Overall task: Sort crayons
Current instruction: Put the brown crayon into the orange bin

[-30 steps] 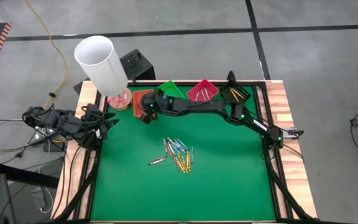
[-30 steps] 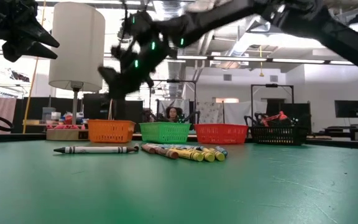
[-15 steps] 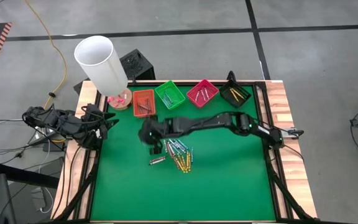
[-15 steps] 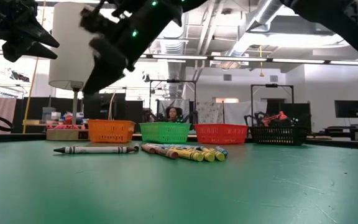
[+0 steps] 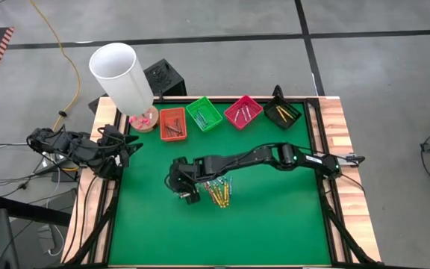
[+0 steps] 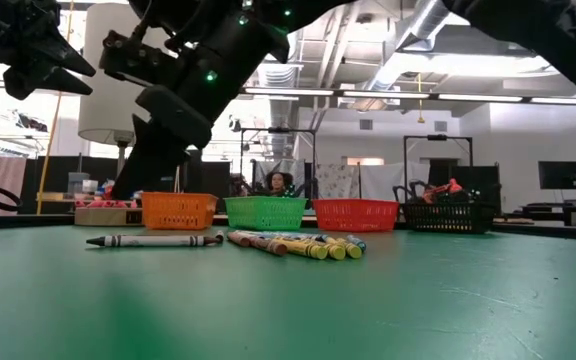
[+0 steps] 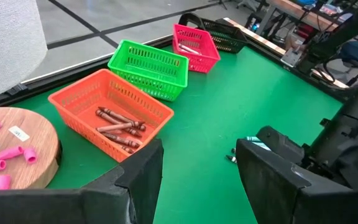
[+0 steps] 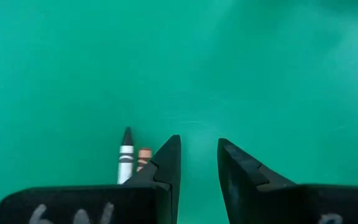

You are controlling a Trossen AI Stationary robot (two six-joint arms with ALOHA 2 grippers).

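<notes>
L tool (image 5: 129, 147) is idling w/ jaws apart at the tabletop's (image 5: 275, 224) left edge. R tool (image 5: 187, 194) is hanging partly open, gripping nothing, just beside the grey crayon (image 8: 126, 155), next to the crayon pile (image 5: 219, 189). Risk: tips are sitting off to one side, so closing may nudge the crayon away or pinch its neighbour too.

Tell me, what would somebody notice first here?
Probably the long dark right arm stretched across the green table, its fingers open with nothing between them, hanging over the loose crayons in the middle. Then the four small baskets along the far edge, orange, green, pink and black. A tall white lamp stands at the far left corner.
</notes>
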